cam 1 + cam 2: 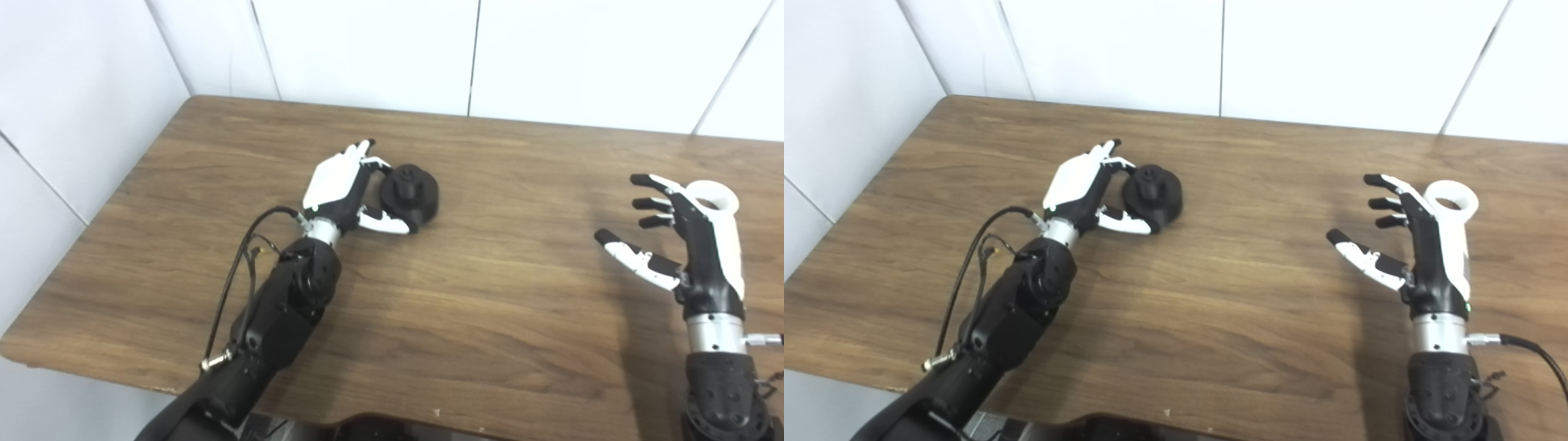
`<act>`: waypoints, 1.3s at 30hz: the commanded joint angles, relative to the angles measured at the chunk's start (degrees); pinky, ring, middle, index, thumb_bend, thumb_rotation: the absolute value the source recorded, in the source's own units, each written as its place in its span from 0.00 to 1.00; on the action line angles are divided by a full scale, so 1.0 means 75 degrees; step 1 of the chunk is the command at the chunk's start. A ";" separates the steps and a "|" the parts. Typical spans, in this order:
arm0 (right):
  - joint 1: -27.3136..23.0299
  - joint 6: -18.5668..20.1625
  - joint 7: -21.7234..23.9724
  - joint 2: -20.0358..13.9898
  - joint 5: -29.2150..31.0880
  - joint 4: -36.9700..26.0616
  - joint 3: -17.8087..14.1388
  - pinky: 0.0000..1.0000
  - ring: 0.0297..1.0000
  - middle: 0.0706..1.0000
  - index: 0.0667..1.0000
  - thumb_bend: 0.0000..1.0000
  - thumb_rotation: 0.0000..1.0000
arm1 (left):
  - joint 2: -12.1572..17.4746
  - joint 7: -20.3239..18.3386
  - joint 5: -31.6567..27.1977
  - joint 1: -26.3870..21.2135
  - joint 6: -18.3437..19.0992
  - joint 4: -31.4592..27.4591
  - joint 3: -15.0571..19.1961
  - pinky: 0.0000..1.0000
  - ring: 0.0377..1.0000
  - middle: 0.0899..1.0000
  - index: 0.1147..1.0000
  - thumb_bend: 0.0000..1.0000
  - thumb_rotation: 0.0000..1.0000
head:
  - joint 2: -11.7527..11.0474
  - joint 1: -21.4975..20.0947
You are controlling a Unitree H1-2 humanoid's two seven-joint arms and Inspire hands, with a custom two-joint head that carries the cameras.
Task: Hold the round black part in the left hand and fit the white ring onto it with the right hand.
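The round black part [409,195] rests on the wooden table [490,306], left of centre. My left hand [343,190] lies against its left side, with the fingers [367,158] at its far edge and the thumb reaching along its near edge. The hand is spread around the part and I cannot tell if it grips it. The white ring [1453,201] lies flat on the table at the right. My right hand [1421,245] is just left of the ring, raised, open and empty, with its fingers spread.
White wall panels stand behind the table's far edge [465,116]. The table's left corner and front edge [153,386] lie close to my left arm. Cables run along both forearms.
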 commanded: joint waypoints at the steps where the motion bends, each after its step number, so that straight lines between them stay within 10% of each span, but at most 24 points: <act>1: -0.0268 -0.0115 -0.0071 0.0009 -0.0064 -0.0292 -0.0045 0.58 0.70 0.82 0.75 0.63 0.28 | -0.0020 -0.0345 -0.0210 -0.0055 -0.0158 -0.0488 -0.0084 1.00 1.00 1.00 0.56 0.92 0.34 | 0.0014 -0.0054; 27: -0.0222 0.0087 -0.0092 0.0233 -0.0324 -0.0476 -0.0006 0.58 0.70 0.82 0.76 0.63 0.28 | -0.0518 -0.1390 0.0277 0.0760 -0.0836 -0.1514 -0.1469 1.00 1.00 1.00 0.57 0.96 0.40 | 0.0283 -0.0939; 32: -0.0207 0.0199 -0.0161 0.0399 -0.0622 -0.0505 0.0119 0.58 0.69 0.82 0.76 0.63 0.29 | -0.0322 -0.1471 0.0208 0.0823 -0.0872 -0.1658 -0.1333 0.99 1.00 1.00 0.57 0.96 0.38 | 0.0196 -0.2609; 39: -0.0209 0.0335 -0.0227 0.0771 -0.0795 -0.0406 0.0273 0.60 0.71 0.83 0.76 0.64 0.30 | -0.0014 -0.1632 -0.0127 0.0845 -0.1205 -0.1652 -0.1022 1.00 1.00 1.00 0.58 0.95 0.34 | 0.0101 -0.3355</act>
